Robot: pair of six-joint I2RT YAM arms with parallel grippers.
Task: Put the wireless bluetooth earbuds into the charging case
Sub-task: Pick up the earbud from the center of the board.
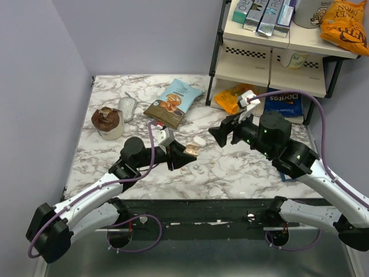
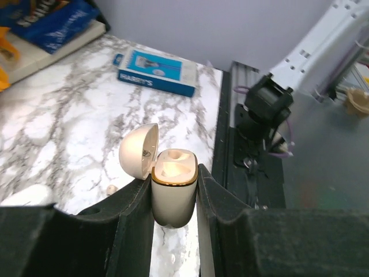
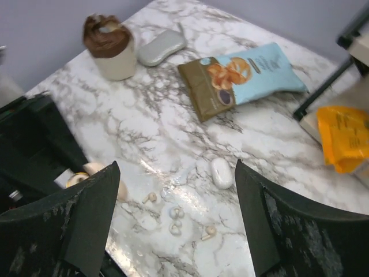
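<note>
Readable in white capitals on the blue box (image 2: 155, 72), close to the near edge of the table (image 2: 57, 127): "HARRY'S". On the blue bag (image 1: 283, 105) at the far right corner, under the rack (image 1: 216, 52): "Doritos", upside down. Print on the orange bag (image 1: 345, 26) on the top shelf too unclear to read.

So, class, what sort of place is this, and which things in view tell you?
Most likely a robotics lab bench dressed as a pantry corner: robot arms bolted to a marble-patterned table, a shelf rack of boxes, and a blue snack bag lying out.
</note>
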